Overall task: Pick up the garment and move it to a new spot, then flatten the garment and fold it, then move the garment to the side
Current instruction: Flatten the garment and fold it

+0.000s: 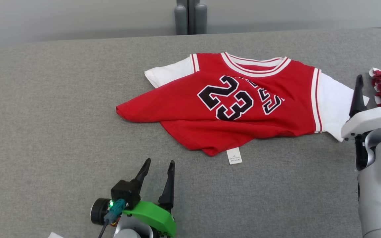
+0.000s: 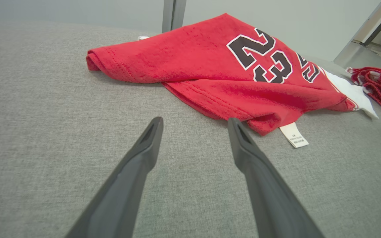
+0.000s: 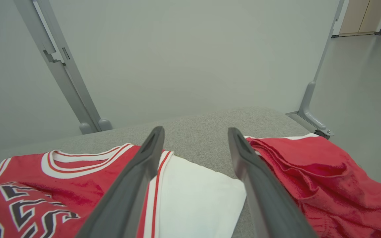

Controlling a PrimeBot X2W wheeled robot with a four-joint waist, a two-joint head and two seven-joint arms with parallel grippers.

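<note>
The garment (image 1: 240, 99) is lying rumpled mid-table (image 1: 61, 99), hem bunched below the numbers. You are facing flattening, folding and the move aside, with left gripper (image 1: 159, 162) and right gripper (image 3: 195, 132) both gaping wide, empty.

Grey fabric table (image 1: 61, 115) bearing two red garments.
A red jersey (image 1: 184, 109) numbered 23 lies spread but rumpled on the table, ahead of the parted jaws of the left gripper (image 1: 159, 162) and off to their right. Its lower hem is folded up, and its care label (image 1: 234, 155) lies flat on the fabric just beyond those tips. Its white sleeve (image 3: 197, 191) reaches under the spread jaws of the right gripper (image 1: 371, 81). A crumpled red cloth (image 3: 326, 185) lies on the table to their right, just beside the sleeve.
</note>
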